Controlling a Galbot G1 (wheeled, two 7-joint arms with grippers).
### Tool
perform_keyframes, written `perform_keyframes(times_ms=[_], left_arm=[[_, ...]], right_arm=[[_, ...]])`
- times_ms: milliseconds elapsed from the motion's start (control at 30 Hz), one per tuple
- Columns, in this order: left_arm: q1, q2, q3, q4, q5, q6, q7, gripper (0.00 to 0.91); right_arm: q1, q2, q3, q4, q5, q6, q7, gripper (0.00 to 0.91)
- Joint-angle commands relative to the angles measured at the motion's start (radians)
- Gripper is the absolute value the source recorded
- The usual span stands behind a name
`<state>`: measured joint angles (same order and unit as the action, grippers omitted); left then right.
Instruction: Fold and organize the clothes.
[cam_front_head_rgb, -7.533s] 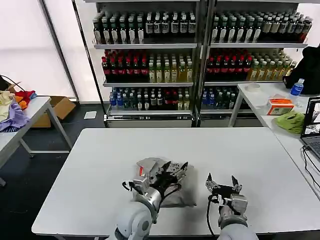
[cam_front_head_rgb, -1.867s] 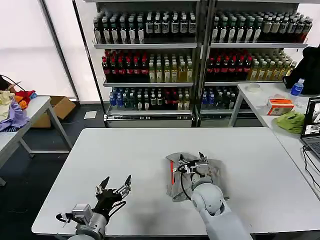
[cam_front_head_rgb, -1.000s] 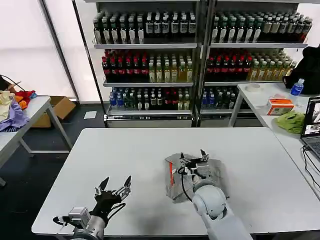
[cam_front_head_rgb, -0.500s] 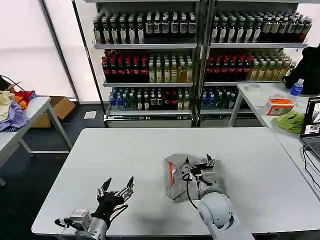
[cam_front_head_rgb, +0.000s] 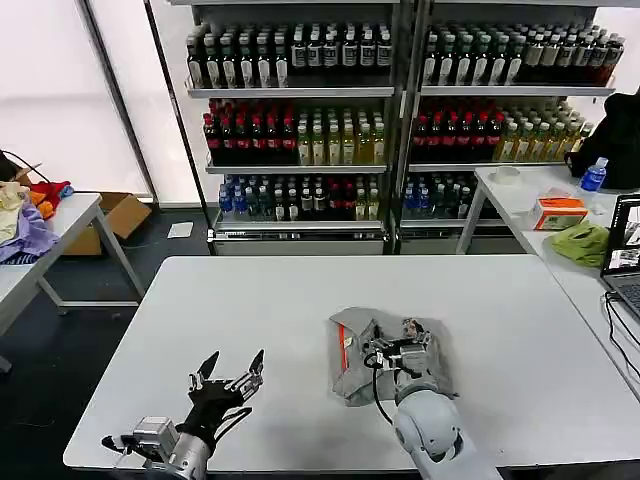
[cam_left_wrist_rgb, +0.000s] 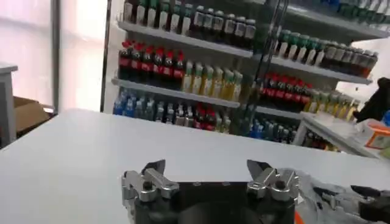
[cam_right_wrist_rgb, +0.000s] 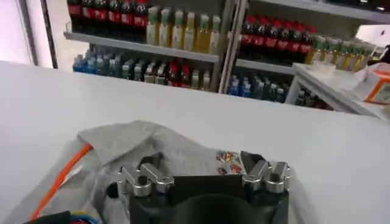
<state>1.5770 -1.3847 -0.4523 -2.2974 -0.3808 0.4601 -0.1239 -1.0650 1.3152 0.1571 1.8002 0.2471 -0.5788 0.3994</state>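
Shirt (cam_front_head_rgb: 352, 362) under lowered right hand (cam_front_head_rgb: 397, 345), fingers spread.

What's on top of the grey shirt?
The robot's right hand sits on the folded grey shirt, fingers open, near its little coloured logo. An orange mark shows along one edge. Whatever fabric lies beneath the hand is covered. The left hand waits apart, open.

We count one folded light grey cotton shirt (cam_front_head_rgb: 385, 355) on one white rectangular table (cam_front_head_rgb: 250, 310), and two black-fingered grippers: left gripper (cam_front_head_rgb: 228, 378), right gripper (cam_front_head_rgb: 393, 340).
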Motion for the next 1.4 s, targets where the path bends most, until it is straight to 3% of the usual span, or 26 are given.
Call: perform_keyframes(times_ms=[33, 233, 400, 600, 967, 1400], left_arm=[[-0.001, 0.006, -0.007, 0.0, -0.005, 0.003, 0.003, 0.907], [-0.003, 0.009, -0.013, 0.01, -0.009, -0.003, 0.003, 0.907], [-0.007, 0.009, -0.014, 0.013, -0.006, -0.003, 0.002, 0.907], [-0.009, 0.002, -0.02, 0.005, -0.002, -0.053, -0.001, 0.907], [-0.035, -0.003, -0.061, 0.041, -0.018, -0.131, -0.008, 0.907], [-0.052, 0.008, -0.074, 0.032, -0.023, -0.125, -0.017, 0.907]], right_arm=[[0.001, -0.002, -0.006, -0.055, 0.006, -0.002, -0.004, 0.907], [-0.007, 0.003, 0.015, -0.006, 0.009, 0.001, -0.009, 0.907], [-0.017, -0.034, 0.045, 0.223, -0.003, 0.001, -0.01, 0.907], [-0.088, -0.103, 0.085, 0.368, -0.019, 0.002, -0.009, 0.907], [-0.21, -0.189, 0.282, 0.338, 0.029, 0.053, -0.005, 0.907], [-0.193, -0.155, 0.242, 0.339, 0.018, 0.035, -0.003, 0.907]])
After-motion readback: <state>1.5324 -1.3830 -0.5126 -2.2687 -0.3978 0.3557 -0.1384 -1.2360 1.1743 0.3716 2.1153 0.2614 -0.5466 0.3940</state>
